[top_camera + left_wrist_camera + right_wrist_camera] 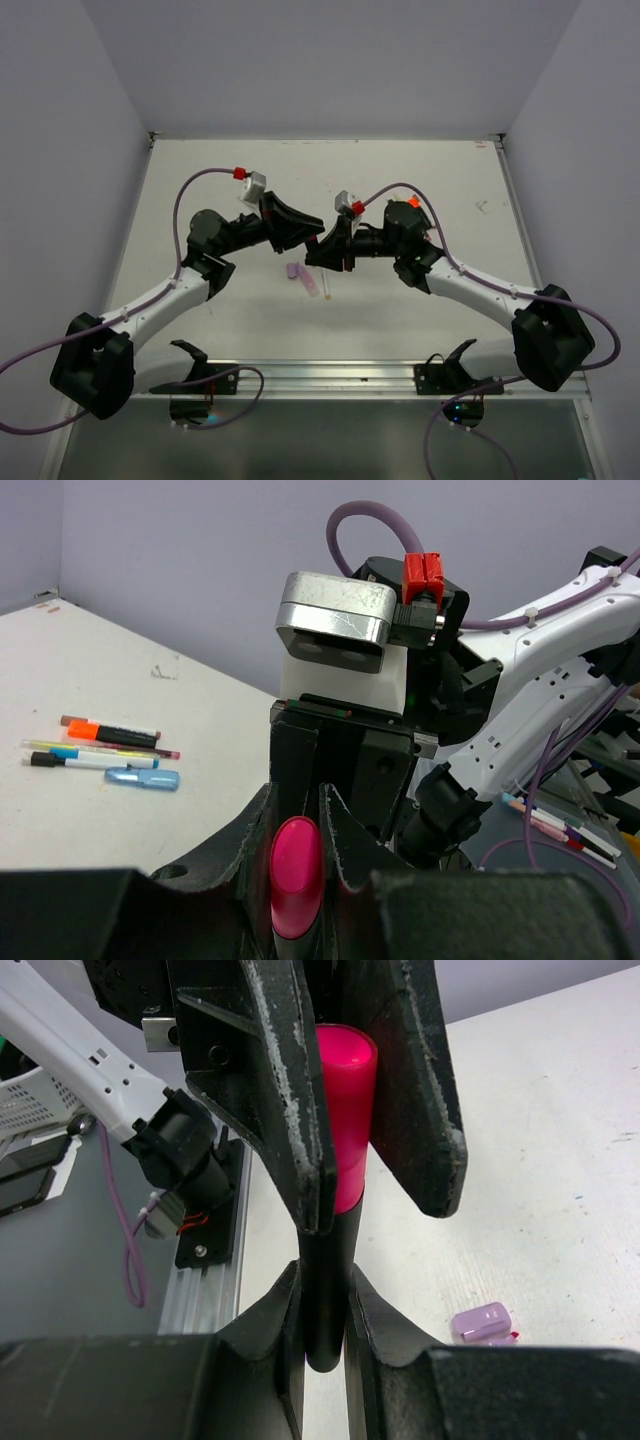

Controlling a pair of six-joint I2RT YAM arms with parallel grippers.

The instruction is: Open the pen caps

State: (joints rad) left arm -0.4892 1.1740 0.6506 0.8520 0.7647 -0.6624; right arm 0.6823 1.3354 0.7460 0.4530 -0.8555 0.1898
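No brand or print can be read: the pens (105, 752) lying on the table (250, 330) are too small, and orange, blue, pink, white and black bodies are told apart. The pink cap (347, 1100) is clamped in the left gripper (297, 825), held in the air approx. over the table centre. The black barrel (335, 1240) under it is clamped in the right gripper (325, 1290). The cap/barrel join is partly hidden by a finger. A lilac cap (482, 1322) lies on the table, its near end cut off.

overhead; opposed close-ups of pink cap (346, 1110)
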